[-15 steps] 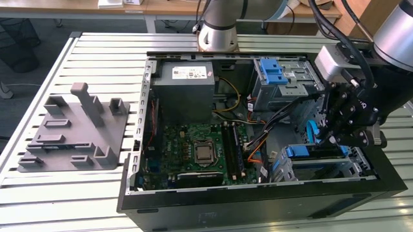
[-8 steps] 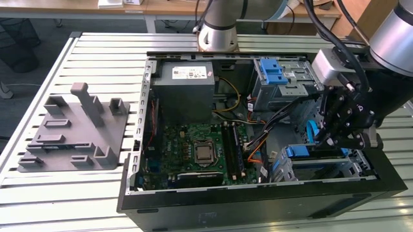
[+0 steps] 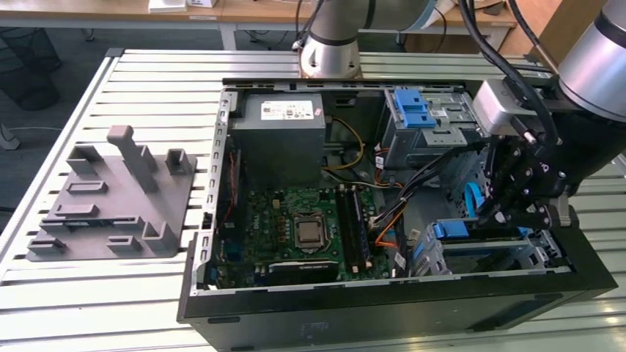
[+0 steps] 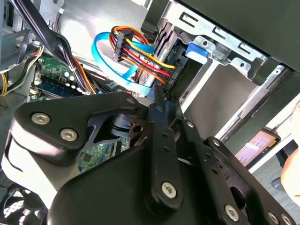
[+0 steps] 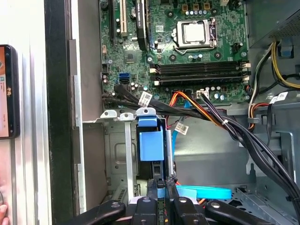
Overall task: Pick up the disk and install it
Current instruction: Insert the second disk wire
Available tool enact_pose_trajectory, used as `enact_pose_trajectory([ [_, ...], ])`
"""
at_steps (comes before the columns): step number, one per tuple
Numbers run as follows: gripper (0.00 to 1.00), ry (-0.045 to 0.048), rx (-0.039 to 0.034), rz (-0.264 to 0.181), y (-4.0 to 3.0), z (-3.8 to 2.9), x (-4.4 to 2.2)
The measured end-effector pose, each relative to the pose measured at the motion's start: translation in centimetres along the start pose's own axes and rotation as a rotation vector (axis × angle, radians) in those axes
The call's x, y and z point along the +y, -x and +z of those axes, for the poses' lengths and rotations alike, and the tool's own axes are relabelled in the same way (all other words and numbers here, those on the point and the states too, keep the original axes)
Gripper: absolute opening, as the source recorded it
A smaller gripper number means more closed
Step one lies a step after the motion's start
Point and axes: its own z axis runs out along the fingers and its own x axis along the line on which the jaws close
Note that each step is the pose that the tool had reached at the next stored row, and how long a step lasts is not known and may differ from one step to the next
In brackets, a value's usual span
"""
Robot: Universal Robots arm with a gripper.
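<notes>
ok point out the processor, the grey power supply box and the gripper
processor (image 3: 308, 232), exterior view, middle of its metal lid
power supply box (image 3: 281, 139), exterior view, its grey top face
gripper (image 5: 161, 186), first wrist view, between its fingertips

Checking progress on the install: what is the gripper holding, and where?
The gripper appears shut on the disk, pinching its upper edge as it stands in the bay.

A pale slatted desk (image 3: 146, 95) carries the lot. On it, an open black computer case (image 3: 391, 308) lies on its side toward the exterior view's right. A grey fixture (image 3: 113, 202) with upright pegs and slots rests to the exterior view's left, apart from the case.
</notes>
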Motion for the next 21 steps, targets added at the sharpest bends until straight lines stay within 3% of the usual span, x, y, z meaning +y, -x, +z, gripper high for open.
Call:
enact_pose_trajectory([
  [7, 0.22, 0.0000, -0.0001, 0.000, 0.00, -0.15, 0.00],
  [15, 0.22, 0.0000, -0.0001, 0.000, -0.04, -1.71, 0.07],
  [21, 0.20, 0.0000, -0.0002, 0.000, -0.04, -1.73, 0.07],
])
